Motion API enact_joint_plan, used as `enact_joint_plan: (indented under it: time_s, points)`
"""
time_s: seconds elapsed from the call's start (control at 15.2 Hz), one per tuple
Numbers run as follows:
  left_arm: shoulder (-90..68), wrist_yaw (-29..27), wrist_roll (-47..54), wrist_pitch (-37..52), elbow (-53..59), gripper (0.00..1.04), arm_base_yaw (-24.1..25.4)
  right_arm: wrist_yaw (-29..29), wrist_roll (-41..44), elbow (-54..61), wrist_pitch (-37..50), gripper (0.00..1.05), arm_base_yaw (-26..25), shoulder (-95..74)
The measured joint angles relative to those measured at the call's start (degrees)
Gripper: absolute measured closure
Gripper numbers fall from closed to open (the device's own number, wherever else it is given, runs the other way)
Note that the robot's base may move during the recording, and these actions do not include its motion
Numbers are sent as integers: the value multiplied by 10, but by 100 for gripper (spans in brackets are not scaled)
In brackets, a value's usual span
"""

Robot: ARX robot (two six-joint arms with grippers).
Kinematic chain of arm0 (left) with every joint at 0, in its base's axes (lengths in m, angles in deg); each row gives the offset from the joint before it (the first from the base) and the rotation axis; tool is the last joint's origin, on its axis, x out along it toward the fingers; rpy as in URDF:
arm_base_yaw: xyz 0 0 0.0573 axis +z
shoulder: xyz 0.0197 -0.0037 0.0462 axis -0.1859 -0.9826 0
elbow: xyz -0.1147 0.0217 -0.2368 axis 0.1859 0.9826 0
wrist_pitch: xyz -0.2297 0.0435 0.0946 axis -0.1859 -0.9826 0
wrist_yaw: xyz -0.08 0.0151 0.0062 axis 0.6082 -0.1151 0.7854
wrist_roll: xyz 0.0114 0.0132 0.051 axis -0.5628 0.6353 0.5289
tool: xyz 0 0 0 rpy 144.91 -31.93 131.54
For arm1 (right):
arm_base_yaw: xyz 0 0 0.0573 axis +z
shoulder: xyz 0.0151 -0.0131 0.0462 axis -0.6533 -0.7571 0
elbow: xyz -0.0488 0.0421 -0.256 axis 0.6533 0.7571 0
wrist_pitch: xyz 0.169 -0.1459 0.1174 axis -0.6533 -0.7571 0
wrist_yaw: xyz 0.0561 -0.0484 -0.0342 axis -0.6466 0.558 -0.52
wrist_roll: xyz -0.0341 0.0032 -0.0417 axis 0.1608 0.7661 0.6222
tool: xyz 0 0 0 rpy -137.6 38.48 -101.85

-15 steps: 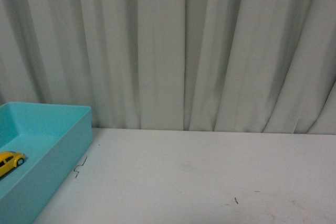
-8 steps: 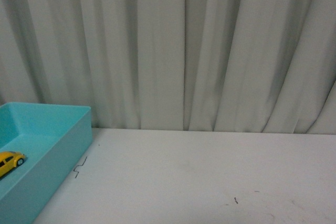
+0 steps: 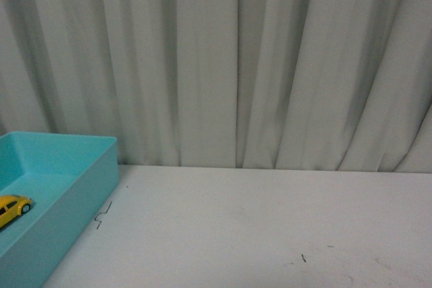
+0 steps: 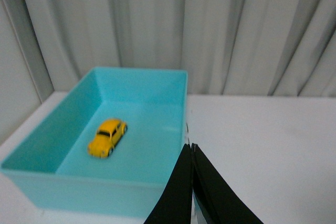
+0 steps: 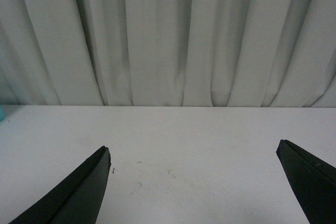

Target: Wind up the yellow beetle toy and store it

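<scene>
Nothing has shifted since a second ago: the yellow beetle toy (image 3: pixel 12 208) lies where it lay, and neither arm enters the front view. The car sits on its wheels on the floor of the turquoise bin (image 3: pixel 94 187), toward the middle, touching no wall, as the left wrist view shows (image 4: pixel 107 137). The bin (image 4: pixel 100 190) stands at the left end of the white desk (image 3: pixel 270 227), close to the grey curtain (image 3: pixel 236 65) that hangs behind it.

The left gripper (image 4: pixel 191 153) hangs just outside the bin's near right wall, its two dark fingers pressed together with nothing between them. The right gripper (image 5: pixel 194 156) is spread wide over bare desk (image 5: pixel 184 129), well apart from the bin, and holds nothing.

With the toy already in its container, storage looks done; what remains, by this reading, is to draw the arms clear. Doing that well means lifting the left gripper straight up and away from the bin wall before any sideways travel, so the closed fingers cannot catch the rim and jolt the bin. A wound toy on free wheels may roll at a knock, so the bin should be left undisturbed. Small dark scuffs (image 3: pixel 101 217) mark the desk beside it.
</scene>
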Motion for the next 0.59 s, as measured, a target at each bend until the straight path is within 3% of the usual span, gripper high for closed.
enact_joint_plan:
  time_s: [0.46, 0.53, 0.59]
  points:
    - [46, 0, 0, -22, 0, 103, 0, 0, 0, 0, 0, 7, 0, 0]
    - [46, 0, -1, -22, 0, 99, 0, 0, 0, 0, 0, 7, 0, 0]
    - [46, 0, -1, -22, 0, 87, 0, 0, 0, 0, 0, 7, 0, 0]
